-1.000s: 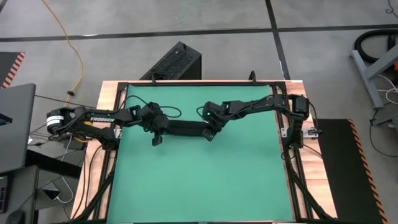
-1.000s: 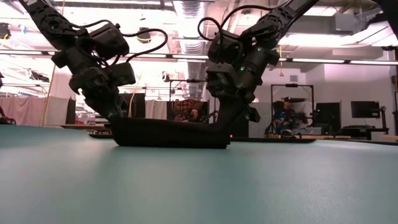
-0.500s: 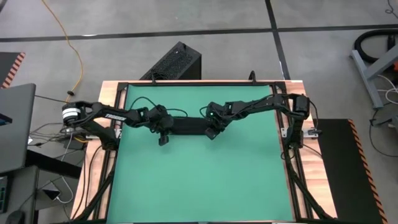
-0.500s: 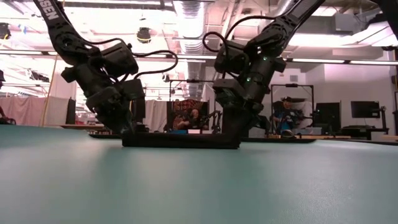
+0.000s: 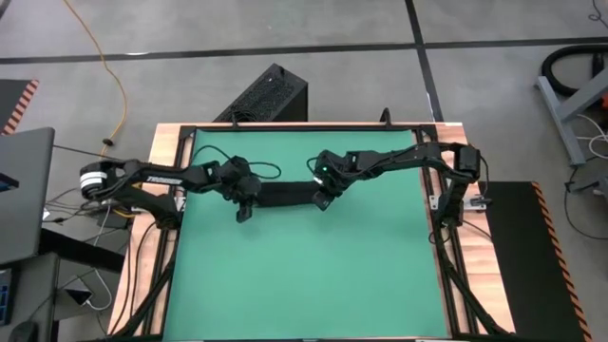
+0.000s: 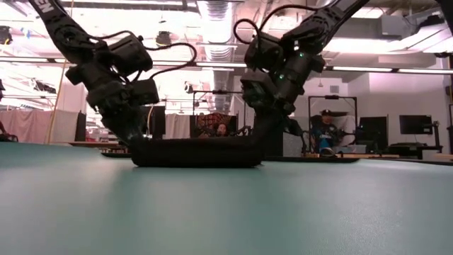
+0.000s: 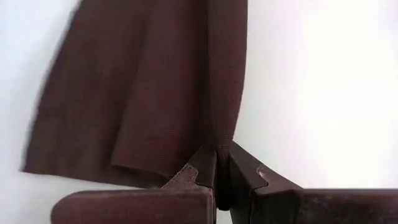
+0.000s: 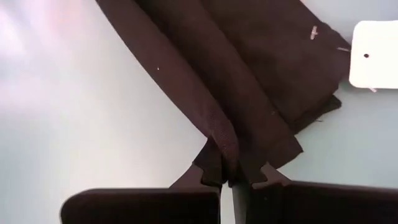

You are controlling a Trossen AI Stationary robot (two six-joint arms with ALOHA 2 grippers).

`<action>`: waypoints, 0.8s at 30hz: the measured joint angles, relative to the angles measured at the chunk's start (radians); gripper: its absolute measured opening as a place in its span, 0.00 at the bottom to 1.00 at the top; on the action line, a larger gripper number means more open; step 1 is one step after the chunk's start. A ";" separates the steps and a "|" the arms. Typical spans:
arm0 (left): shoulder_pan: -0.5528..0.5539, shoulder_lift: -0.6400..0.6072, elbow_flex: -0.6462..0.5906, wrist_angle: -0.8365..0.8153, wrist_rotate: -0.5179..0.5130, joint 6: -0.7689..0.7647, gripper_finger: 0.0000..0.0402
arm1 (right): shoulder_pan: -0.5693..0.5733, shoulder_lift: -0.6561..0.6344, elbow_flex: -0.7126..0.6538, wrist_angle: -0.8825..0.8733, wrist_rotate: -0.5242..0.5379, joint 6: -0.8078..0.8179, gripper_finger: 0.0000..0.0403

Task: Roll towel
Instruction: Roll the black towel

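Note:
The black towel (image 5: 285, 195) lies as a narrow strip running left to right on the far half of the green table (image 5: 304, 275). In the low view the towel (image 6: 195, 152) shows as a low ridge. Its white tag (image 8: 376, 53) lies on the table at the right end. My left gripper (image 5: 249, 199) is shut on the strip's left end. My right gripper (image 5: 321, 197) is shut on its right end. Both reach down from above in the low view, the left gripper (image 6: 134, 140) and the right gripper (image 6: 260, 138). My left gripper pinches a raised fold (image 7: 221, 144) at the towel's left end between its two fingertips. It comes slanting down from the table's left. The fold is drawn up to the fingers while the cloth beyond it lies on the table. My right gripper pinches a folded ridge (image 8: 225, 163) at the towel's right end, close to the tag corner. Its fingers slant down from the table's right. Several layers run into the fingertips, and the remaining cloth lies on the table.
A black ribbed box (image 5: 269, 95) stands on the floor beyond the far edge. A laptop (image 5: 19, 190) sits left of the table. The green surface (image 5: 304, 285) toward the near edge is free. People sit in the room behind (image 6: 325, 131).
Both grippers stayed shut on the towel. They shifted a little to the right, where the towel lay flat, then came back to the left. The towel stands as a low ridge again, about where it was a second ago.

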 joint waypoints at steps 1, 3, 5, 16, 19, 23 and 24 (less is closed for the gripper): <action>0.004 -0.013 0.000 -0.007 0.001 0.000 0.00 | -0.003 0.000 0.002 -0.001 -0.004 0.000 0.05; 0.014 -0.028 0.000 -0.017 0.001 0.000 0.00 | -0.014 0.000 0.002 0.000 -0.021 0.000 0.05; 0.021 -0.030 0.000 -0.028 0.001 0.002 0.00 | -0.025 0.001 0.002 0.008 -0.024 0.002 0.05; 0.071 0.023 0.000 -0.038 0.016 0.036 0.00 | -0.089 0.004 0.003 0.030 -0.070 0.012 0.05; 0.087 0.043 0.000 -0.029 0.052 0.038 0.00 | -0.109 0.004 0.003 0.031 -0.084 0.024 0.05; 0.101 0.055 0.001 -0.021 0.080 0.034 0.00 | -0.135 0.004 0.003 0.040 -0.110 0.032 0.05; 0.102 0.055 0.001 -0.022 0.079 0.034 0.00 | -0.138 0.004 0.003 0.042 -0.110 0.029 0.05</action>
